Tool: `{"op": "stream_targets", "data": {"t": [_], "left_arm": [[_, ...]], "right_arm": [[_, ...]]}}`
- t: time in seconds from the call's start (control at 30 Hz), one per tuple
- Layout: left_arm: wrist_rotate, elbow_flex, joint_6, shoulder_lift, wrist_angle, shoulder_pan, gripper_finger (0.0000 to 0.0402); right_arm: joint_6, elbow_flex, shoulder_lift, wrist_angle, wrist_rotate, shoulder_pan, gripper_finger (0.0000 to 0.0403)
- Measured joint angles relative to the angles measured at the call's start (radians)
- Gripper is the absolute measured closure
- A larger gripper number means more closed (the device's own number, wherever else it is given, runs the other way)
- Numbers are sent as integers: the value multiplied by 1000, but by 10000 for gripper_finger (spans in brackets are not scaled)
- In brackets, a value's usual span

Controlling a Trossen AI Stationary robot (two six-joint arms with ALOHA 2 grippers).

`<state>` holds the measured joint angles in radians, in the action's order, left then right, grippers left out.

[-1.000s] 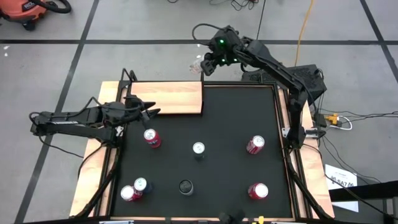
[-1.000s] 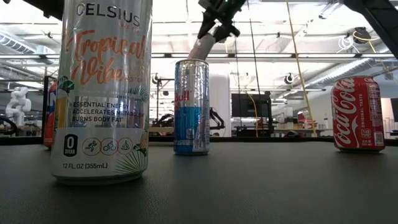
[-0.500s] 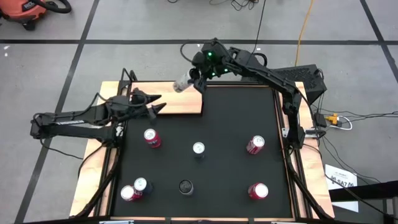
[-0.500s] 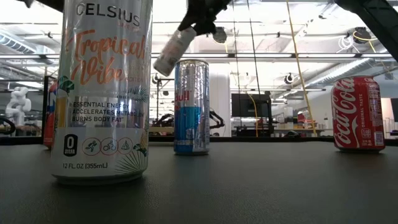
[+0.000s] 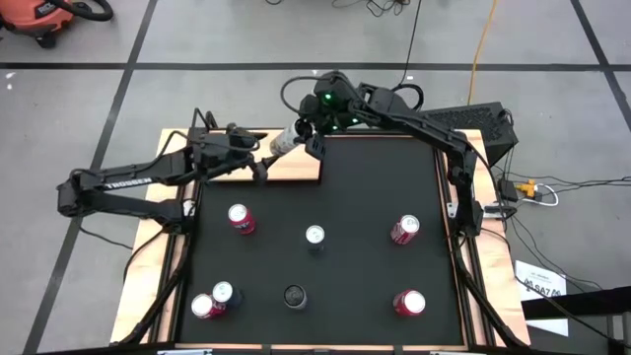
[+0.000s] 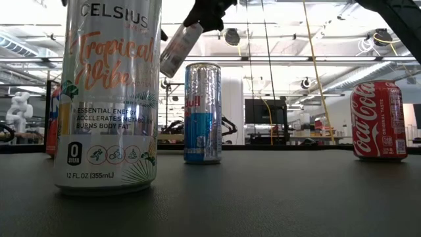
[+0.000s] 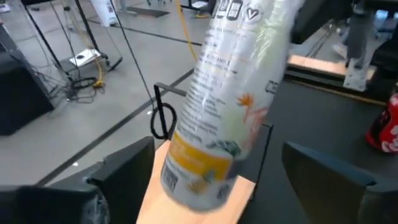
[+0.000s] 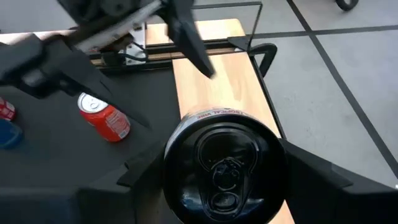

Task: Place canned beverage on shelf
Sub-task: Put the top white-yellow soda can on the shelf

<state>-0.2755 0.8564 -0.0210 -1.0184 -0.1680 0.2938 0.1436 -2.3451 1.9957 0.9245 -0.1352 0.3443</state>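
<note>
1. Since a second ago the right gripper (image 5: pixel 308 135) has swung its slim can (image 5: pixel 284 140) from beyond the far edge of the table to a spot above the shelf (image 5: pixel 296 166), and the left gripper (image 5: pixel 258 158) has risen from beside the shelf to meet it.
2. The slim can hangs tilted in the air over the shelf, not touching the board; its top end sits in the right gripper, its bottom end points down toward the left gripper.
3. The right gripper's two fingers are clamped on the can's sides just below the lid, as the right wrist view shows with the can's black top (image 8: pixel 224 165) filling the gap between them.
4. The left gripper's fingers stand spread apart on either side of the can's lower end (image 7: pixel 205 168), neither one clearly touching it.
5. The shelf itself lies flat at the far left corner of the black mat (image 5: pixel 365 187), with its thin black rail (image 5: pixel 202 123) along the outer side.
6. Out on the mat, nearer than the shelf, the other cans stand upright, among them a red can (image 5: pixel 240 219) closest to the shelf and a silver-topped can (image 5: pixel 315 237) mid-mat.
</note>
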Motion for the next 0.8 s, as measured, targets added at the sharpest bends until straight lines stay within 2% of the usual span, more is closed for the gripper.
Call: {"op": "stream_targets", "data": {"t": [0.23,0.67,0.8], "left_arm": [[110,40,11,-83,23,28,56],[92,40,13,-121,94,28,147],[91,39,11,-122,115,28,160]], "right_arm": [[-1,0,0,0,0,-15,154],[-26,0,-3,2,-1,-13,144],[-27,-2,-3,-4,-1,-13,136]]}}
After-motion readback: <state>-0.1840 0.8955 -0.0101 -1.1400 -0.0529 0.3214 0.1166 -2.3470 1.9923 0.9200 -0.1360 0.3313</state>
